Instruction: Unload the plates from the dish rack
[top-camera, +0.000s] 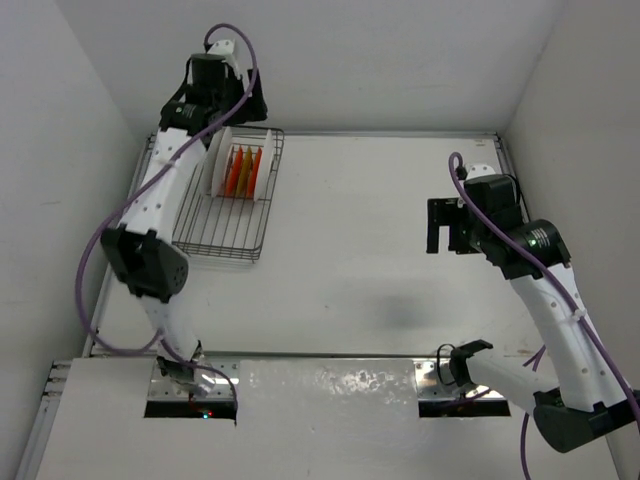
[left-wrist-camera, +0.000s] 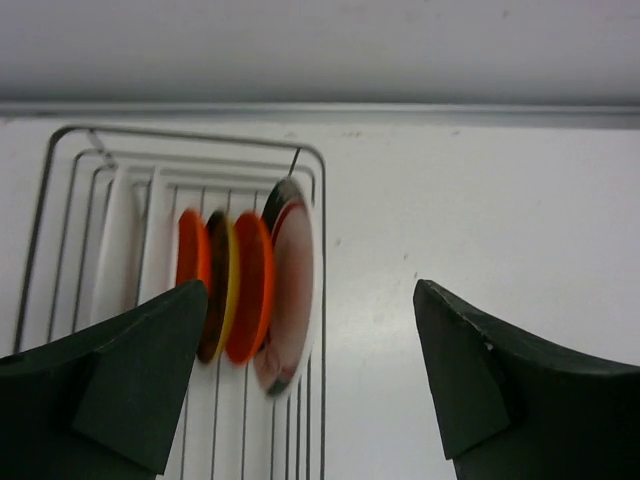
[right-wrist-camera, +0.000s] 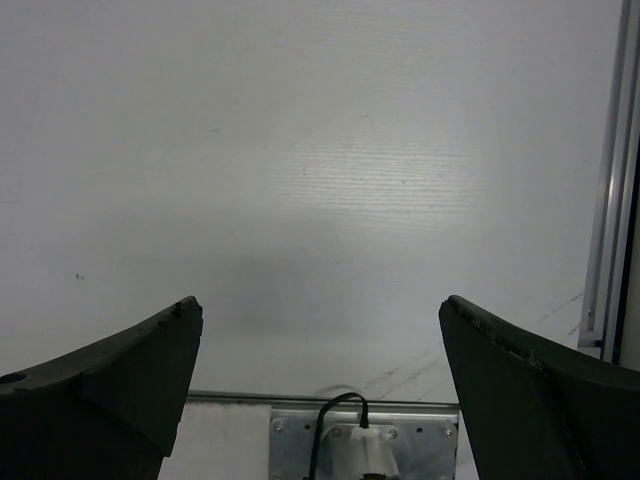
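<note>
The left pincer (left-wrist-camera: 310, 300) stands wide near the plates (left-wrist-camera: 252, 288) upright in the dish rack (top-camera: 228, 228); the right pincer (right-wrist-camera: 320, 305), also wide, holds nothing.

orange, yellow and red-ringed white plates (left-wrist-camera: 250, 288), grey rack (top-camera: 226, 238).

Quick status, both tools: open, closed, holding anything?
Left tool: open, holding nothing, facing the plates in the rack.
Right tool: open, holding nothing, over the table.
</note>
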